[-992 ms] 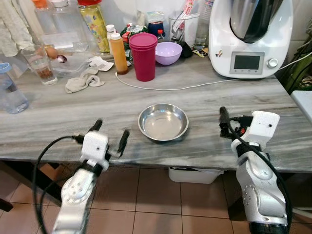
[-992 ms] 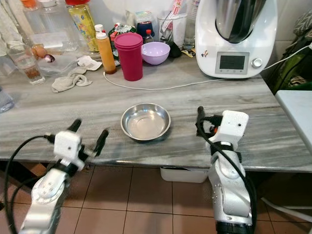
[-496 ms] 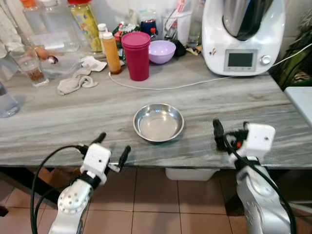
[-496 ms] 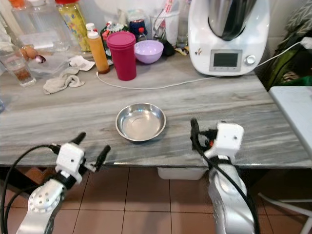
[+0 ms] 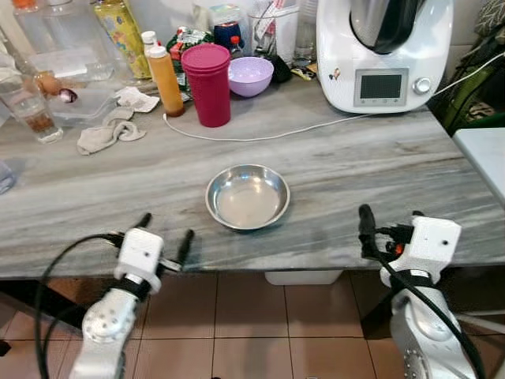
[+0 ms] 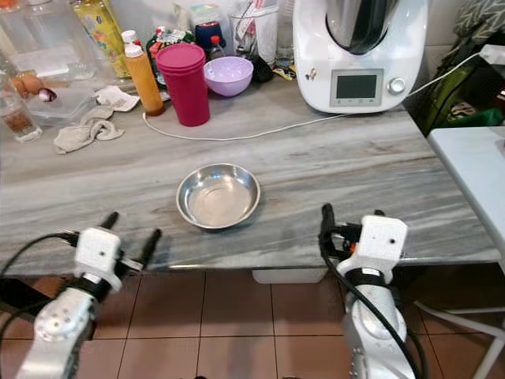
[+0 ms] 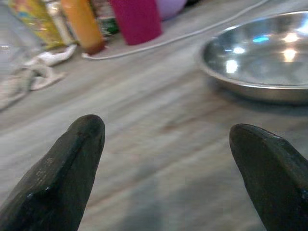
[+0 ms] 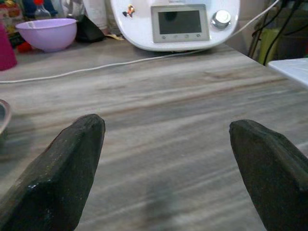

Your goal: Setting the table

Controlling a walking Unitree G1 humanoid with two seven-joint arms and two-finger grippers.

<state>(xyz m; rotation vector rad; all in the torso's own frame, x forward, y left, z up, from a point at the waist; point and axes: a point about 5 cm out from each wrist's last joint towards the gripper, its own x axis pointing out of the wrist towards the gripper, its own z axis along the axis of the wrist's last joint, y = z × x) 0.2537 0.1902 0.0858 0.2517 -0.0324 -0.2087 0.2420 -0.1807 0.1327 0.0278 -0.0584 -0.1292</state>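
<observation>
Left eye view: the steel bowl (image 5: pixel 247 196) sat empty on the grey table (image 5: pixel 355 166), between the two arms and a little ahead of both. The left tool (image 5: pixel 164 234) hung at the near edge with its fingers apart; the right tool (image 5: pixel 388 224) hung at the same edge, farther off to the side.

Left wrist view: the bowl lay just ahead and toward the robot's right, its rim near one finger (image 7: pixel 269 173), so the left arm seemed the nearer.

Right wrist view: fingers (image 8: pixel 57 168) apart over bare table, the bowl's rim perhaps just visible at the frame's edge.
</observation>
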